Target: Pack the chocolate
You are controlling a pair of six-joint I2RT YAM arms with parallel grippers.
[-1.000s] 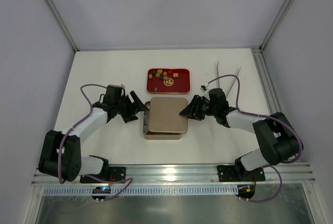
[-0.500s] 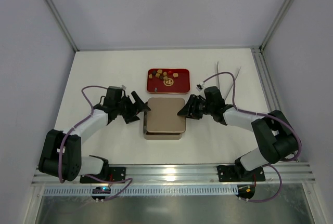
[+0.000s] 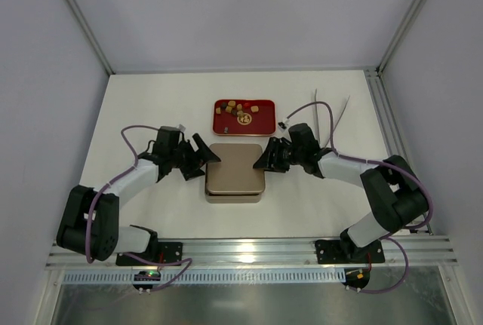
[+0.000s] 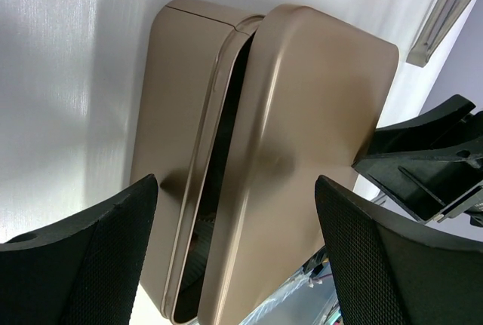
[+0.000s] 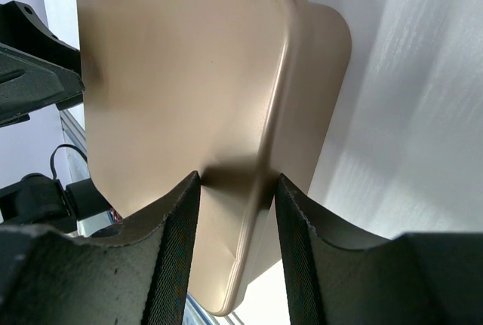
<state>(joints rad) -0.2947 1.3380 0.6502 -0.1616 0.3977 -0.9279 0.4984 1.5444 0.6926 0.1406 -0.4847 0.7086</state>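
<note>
Top view: the tan tin (image 3: 235, 173) is my landmark. The chocolate pieces (image 3: 238, 107) sit in the red tray (image 3: 244, 116) just behind it, none packed yet. The left gripper (image 3: 202, 153) is at the tin's left side, the right gripper (image 3: 266, 157) at its right.

Left wrist: the tin lid (image 4: 317, 136) lies askew over the tin base (image 4: 177, 91), with a dark gap between. My left fingers (image 4: 90, 257) are spread wide either side of the tin; contact unclear.

Right wrist: my right fingers (image 5: 170, 249) pinch the lid's rim. Risk as I judge it: with a shallow one-edge hold, lifting could let the lid pivot, slip free, or drag the base toward the tray.
</note>
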